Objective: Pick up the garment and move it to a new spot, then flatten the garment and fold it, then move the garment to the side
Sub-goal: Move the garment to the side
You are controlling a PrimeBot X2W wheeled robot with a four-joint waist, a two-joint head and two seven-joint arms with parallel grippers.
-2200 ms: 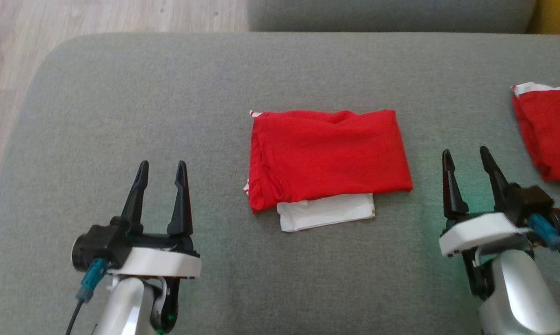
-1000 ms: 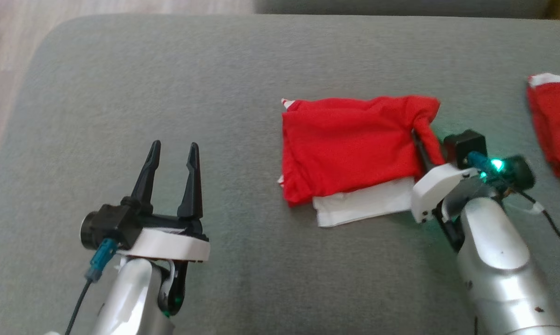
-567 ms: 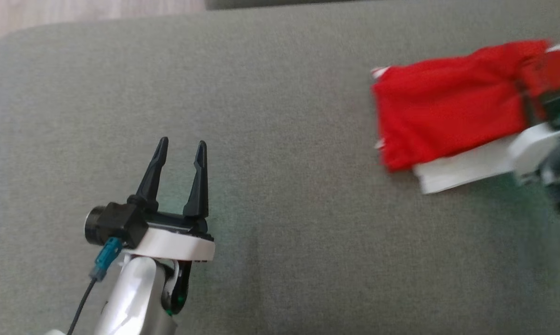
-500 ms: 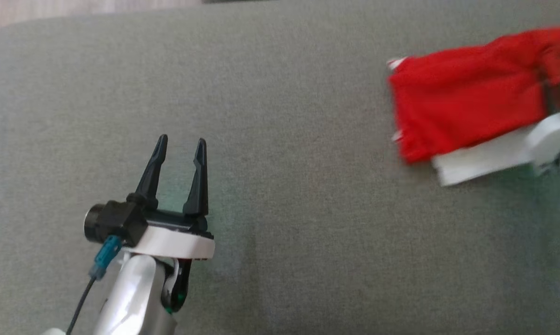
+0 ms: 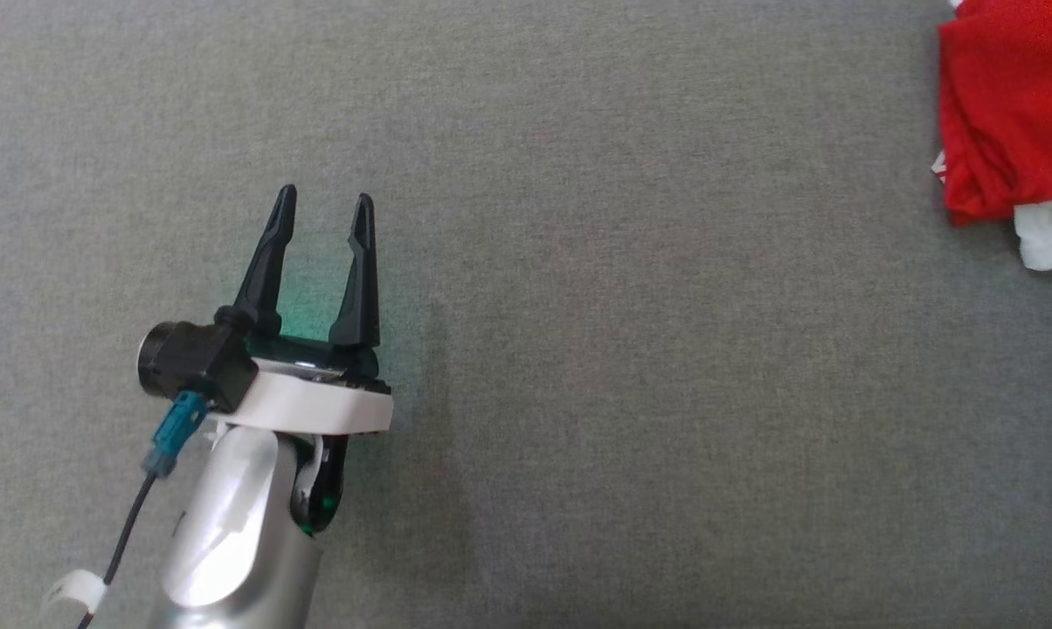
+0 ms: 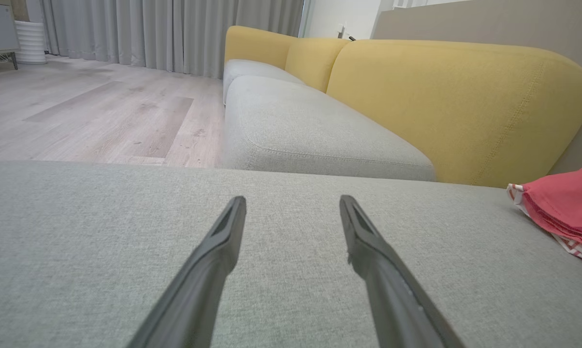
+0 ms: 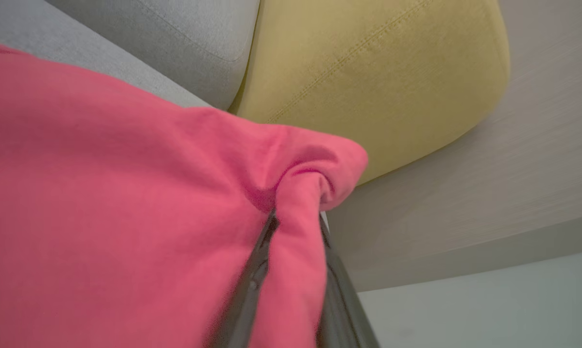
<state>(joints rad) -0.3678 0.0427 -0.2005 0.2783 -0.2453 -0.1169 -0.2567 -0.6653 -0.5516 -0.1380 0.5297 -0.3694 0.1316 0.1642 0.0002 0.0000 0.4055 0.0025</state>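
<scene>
The folded red garment (image 5: 1011, 122) with a white part (image 5: 1050, 236) under it lies at the far right edge of the head view, cut off by the frame. In the right wrist view my right gripper (image 7: 296, 217) is shut on a bunched red fold of the garment (image 7: 126, 217), which spreads over the left of that view. My left gripper (image 5: 323, 203) stands open over the bare grey cushion (image 5: 622, 349), far to the left of the garment. In the left wrist view the same gripper (image 6: 293, 205) holds nothing, and the garment's edge (image 6: 566, 208) shows at the right.
A yellow sofa backrest (image 6: 455, 101) and a second grey seat cushion (image 6: 300, 130) lie beyond the cushion, with wooden floor (image 6: 93, 116) to their left. The yellow backrest (image 7: 368, 72) is also close behind the gripped fold.
My right gripper closed on the garment's right edge and pulled it to the right. The head view has shifted too, so the garment now sits at its right edge. The left gripper stayed open.
</scene>
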